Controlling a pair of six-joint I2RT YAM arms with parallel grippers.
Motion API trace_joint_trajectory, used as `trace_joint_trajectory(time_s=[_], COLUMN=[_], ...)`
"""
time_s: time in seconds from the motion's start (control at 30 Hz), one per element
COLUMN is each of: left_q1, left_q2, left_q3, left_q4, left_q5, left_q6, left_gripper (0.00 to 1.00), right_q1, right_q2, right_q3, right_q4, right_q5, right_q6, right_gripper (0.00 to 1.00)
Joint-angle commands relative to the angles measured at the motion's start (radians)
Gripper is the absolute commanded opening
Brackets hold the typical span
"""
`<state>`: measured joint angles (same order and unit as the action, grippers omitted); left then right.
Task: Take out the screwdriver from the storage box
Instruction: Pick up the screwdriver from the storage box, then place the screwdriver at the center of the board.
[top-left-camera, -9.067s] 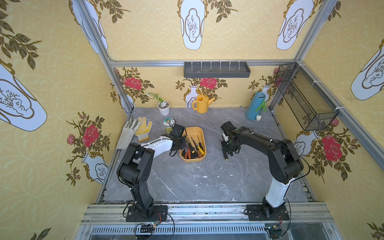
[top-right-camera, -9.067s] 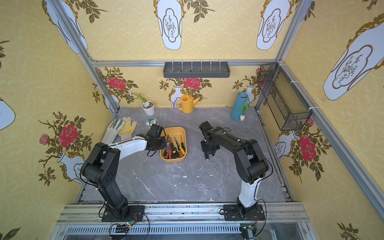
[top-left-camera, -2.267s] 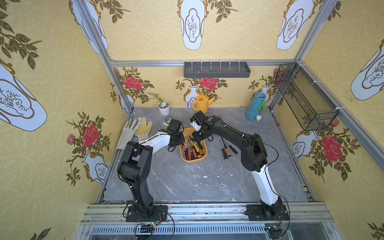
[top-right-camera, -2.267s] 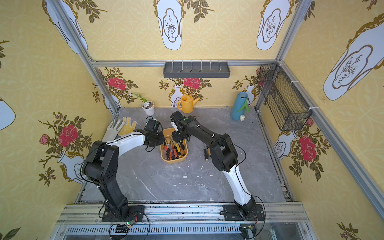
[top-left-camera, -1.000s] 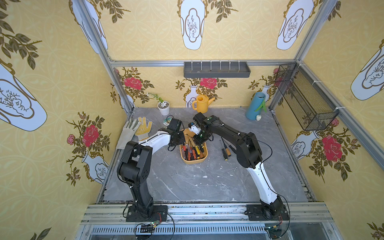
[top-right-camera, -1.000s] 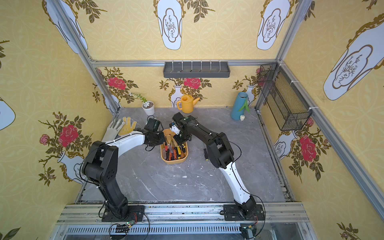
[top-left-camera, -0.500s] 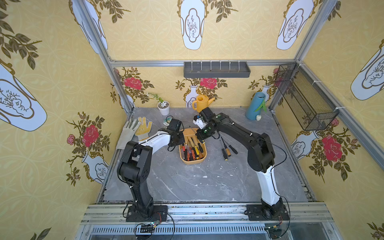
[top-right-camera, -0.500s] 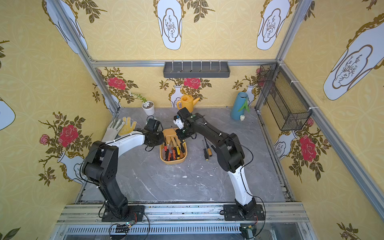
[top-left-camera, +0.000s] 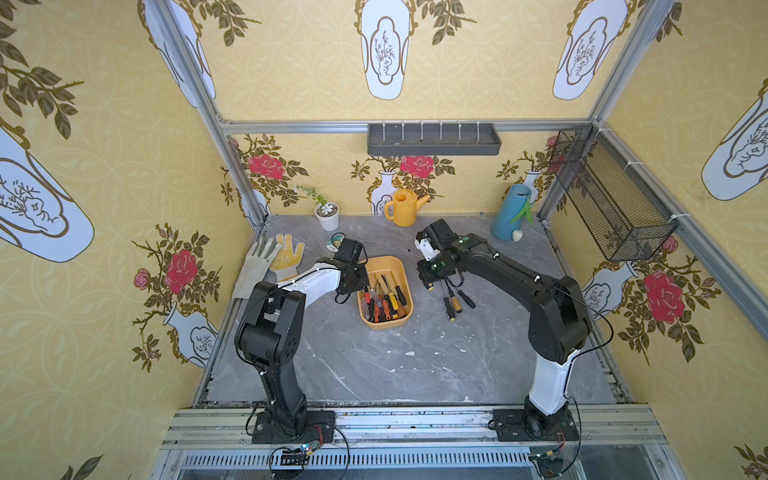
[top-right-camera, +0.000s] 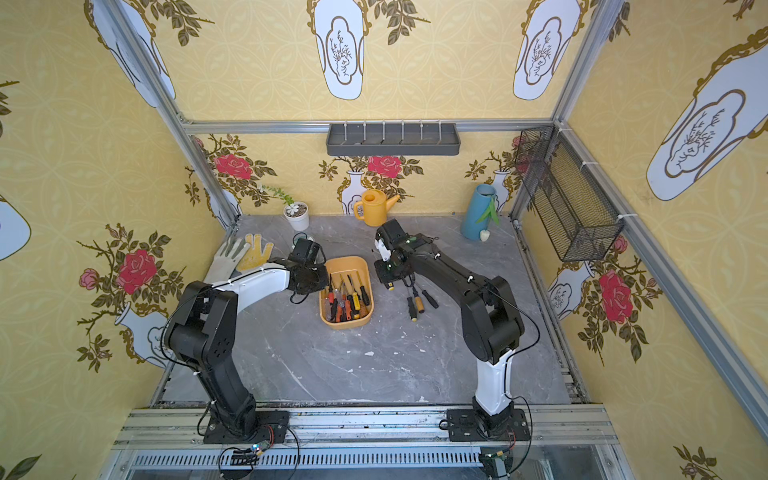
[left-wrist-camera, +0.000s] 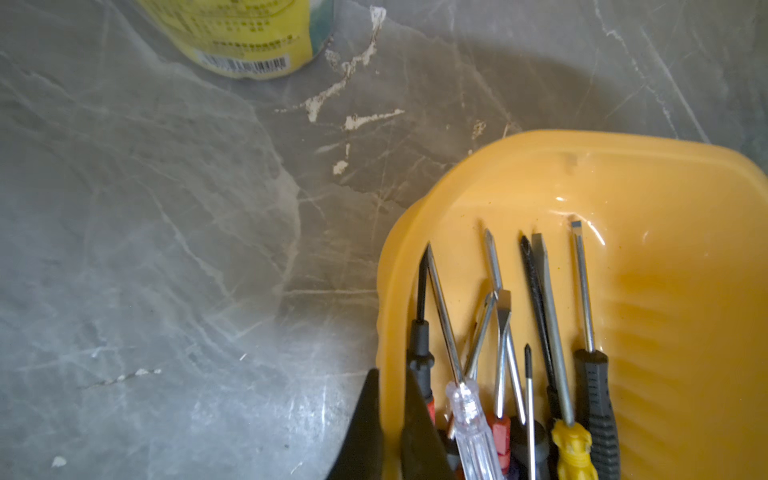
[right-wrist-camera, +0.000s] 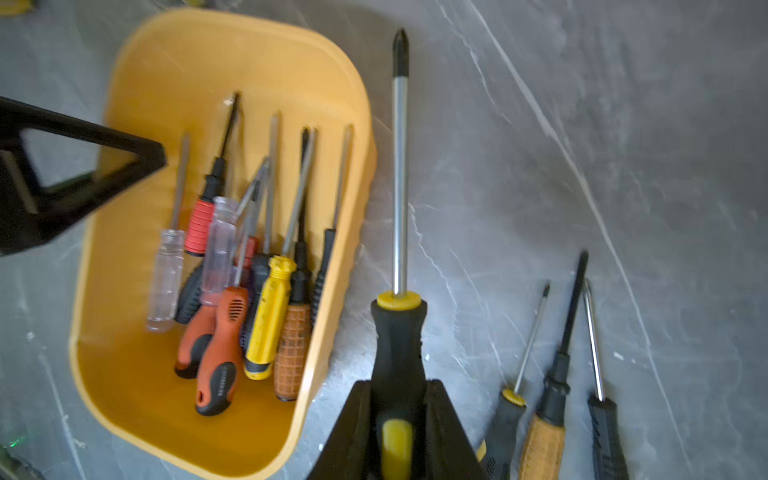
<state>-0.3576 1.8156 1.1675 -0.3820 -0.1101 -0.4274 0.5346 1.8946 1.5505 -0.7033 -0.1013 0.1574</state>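
Observation:
The yellow-orange storage box (top-left-camera: 381, 262) (top-right-camera: 348, 264) sits mid-table with several screwdrivers (top-left-camera: 384, 300) (right-wrist-camera: 232, 291) (left-wrist-camera: 519, 374) lying inside. My left gripper (left-wrist-camera: 392, 376) (top-left-camera: 360, 283) is shut on the box's left rim (left-wrist-camera: 390, 291), one finger inside and one outside. My right gripper (right-wrist-camera: 397, 384) (top-left-camera: 429, 283) hangs just right of the box, outside it, shut on the black-and-yellow handle of a long screwdriver (right-wrist-camera: 398, 324). Its shaft (right-wrist-camera: 400, 174) points toward the back of the table. Three screwdrivers (top-left-camera: 455, 301) (top-right-camera: 419, 303) (right-wrist-camera: 544, 419) lie on the table beside that gripper.
A yellow-labelled can (left-wrist-camera: 232, 37) (top-left-camera: 335, 241) stands behind the left gripper, with gloves (top-left-camera: 270, 262) further left. A potted plant (top-left-camera: 328, 216), yellow watering can (top-left-camera: 405, 208) and blue vase (top-left-camera: 509, 212) line the back wall. Grey tray (top-left-camera: 432, 139) and wire basket (top-left-camera: 611, 203) hang on the walls.
My right gripper has swung from over the box to its right side, carrying the black-and-yellow screwdriver out with it. The left gripper has stayed on the rim.

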Motion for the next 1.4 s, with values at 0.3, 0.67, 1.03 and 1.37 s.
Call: trace_joint_trajectory(time_s=[0.3,0.67,1.03,1.37], left_q1=[0.0,0.0,0.0,0.0], left_q2=[-0.013,-0.025,-0.031,-0.056], left_q3=[-0.012,-0.017,-0.017,-0.036], left_q4=[0.005,0.012,0.021,0.09], left_q5=[0.004,0.015,0.013,0.052], left_q6=[0.005,0.002,0.012,0.035], left_gripper=[0.0,0.0,0.0,0.0], right_q1=[-0.001,0.05,0.06,0.062], right_q2=[0.053,0.117,0.165,0.099], right_q3=[-0.111,-0.117,-0.099,-0.091], right_q4=[0.029,0.01,-0.024,-0.03], right_q5=[0.126,0.197,0.215,0.237], right_q6=[0.114,0.138,0.159,0.157], right_gripper=[0.0,0.0,0.41,0.57])
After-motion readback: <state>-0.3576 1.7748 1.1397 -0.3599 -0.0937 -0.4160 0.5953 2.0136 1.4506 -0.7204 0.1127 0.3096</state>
